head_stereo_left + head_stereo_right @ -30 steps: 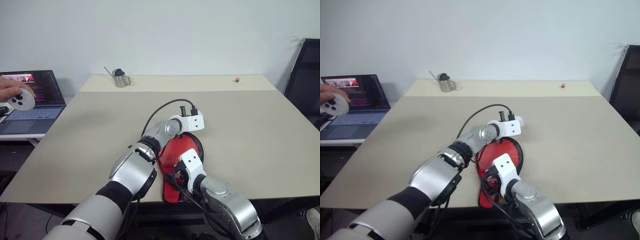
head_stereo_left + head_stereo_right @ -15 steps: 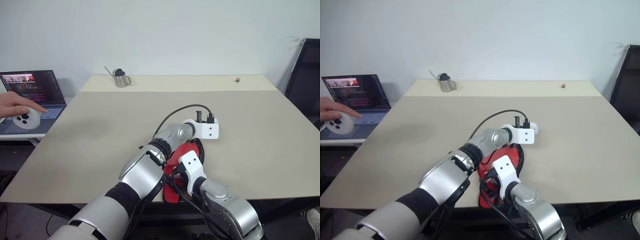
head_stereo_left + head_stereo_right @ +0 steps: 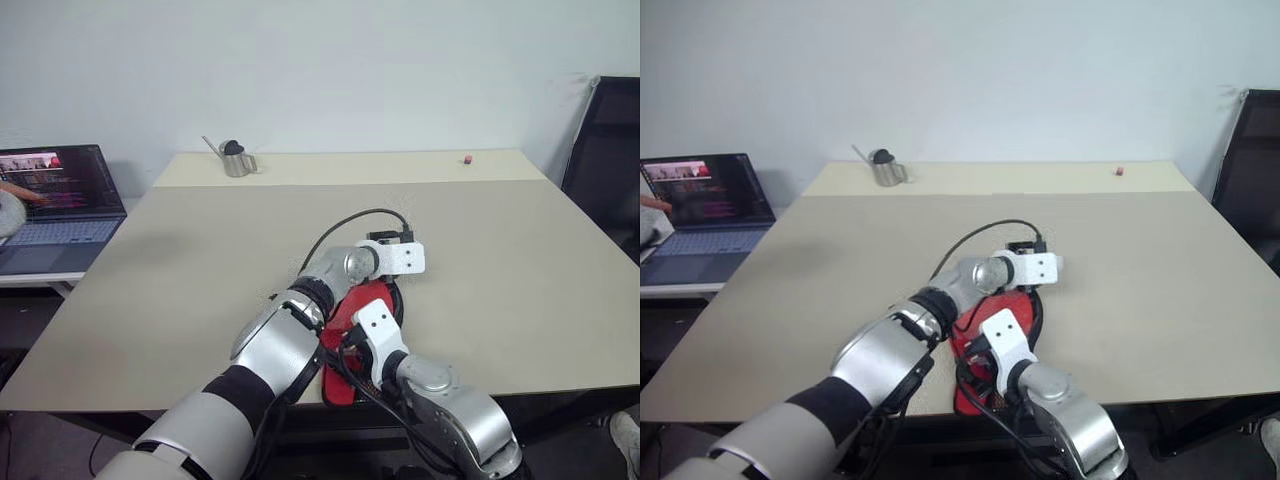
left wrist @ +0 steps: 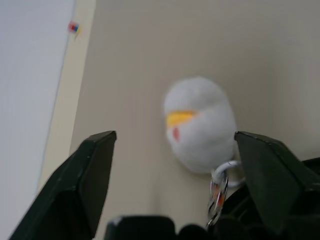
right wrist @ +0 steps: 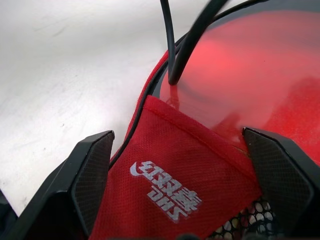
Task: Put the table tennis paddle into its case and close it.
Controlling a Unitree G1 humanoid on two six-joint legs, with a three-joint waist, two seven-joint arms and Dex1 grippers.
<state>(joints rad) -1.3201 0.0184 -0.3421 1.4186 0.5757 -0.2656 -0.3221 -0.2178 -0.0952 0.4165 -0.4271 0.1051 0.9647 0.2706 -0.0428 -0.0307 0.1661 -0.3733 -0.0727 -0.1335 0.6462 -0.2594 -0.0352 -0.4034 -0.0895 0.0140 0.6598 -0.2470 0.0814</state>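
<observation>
Paddle (image 5: 260, 75) inside case (image 5: 185, 180); pincers spread.

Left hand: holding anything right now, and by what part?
Nothing. The left hand is open, fingers apart over the table; a white plush keychain charm on the case's zip lies between them, ungripped.

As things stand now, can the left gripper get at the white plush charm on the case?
Probably yes. The left gripper is open, and the white plush charm lies on the table right between its fingers, with nothing in the way.
</observation>
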